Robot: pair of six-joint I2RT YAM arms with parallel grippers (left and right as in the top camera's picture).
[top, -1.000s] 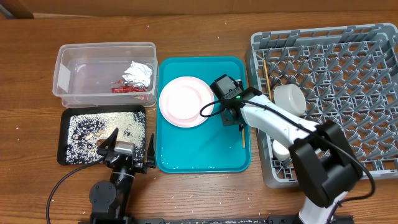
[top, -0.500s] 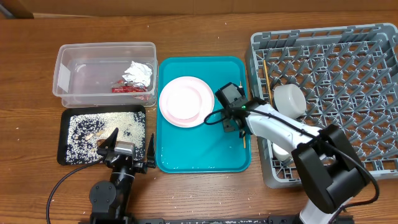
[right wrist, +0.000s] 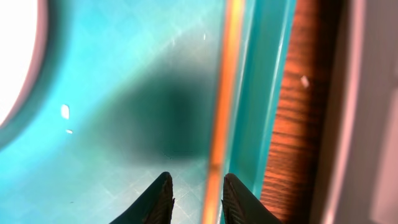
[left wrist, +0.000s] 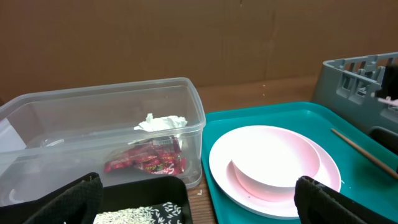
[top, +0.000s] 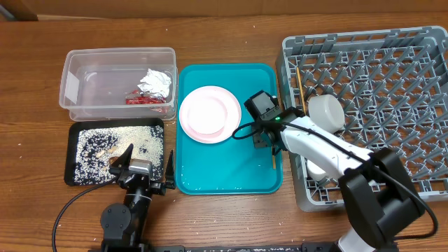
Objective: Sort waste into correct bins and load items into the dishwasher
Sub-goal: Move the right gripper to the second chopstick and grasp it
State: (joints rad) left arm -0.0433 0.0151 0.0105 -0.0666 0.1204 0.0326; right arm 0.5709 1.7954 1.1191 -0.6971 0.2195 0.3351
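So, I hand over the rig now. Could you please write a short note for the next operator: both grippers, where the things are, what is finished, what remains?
Left gripper: open wide, at the near edge of the black tray.
Right gripper: jaws apart, straddling a chopstick that lies along the teal tray's right wall; not gripped yet.
Done: tissue and wrapper in the clear tub; food scraps in the black tray; bowl, cup and the other chopstick in the rack.
Left: load this chopstick, then the bowl and the plate under it, both on the teal tray.
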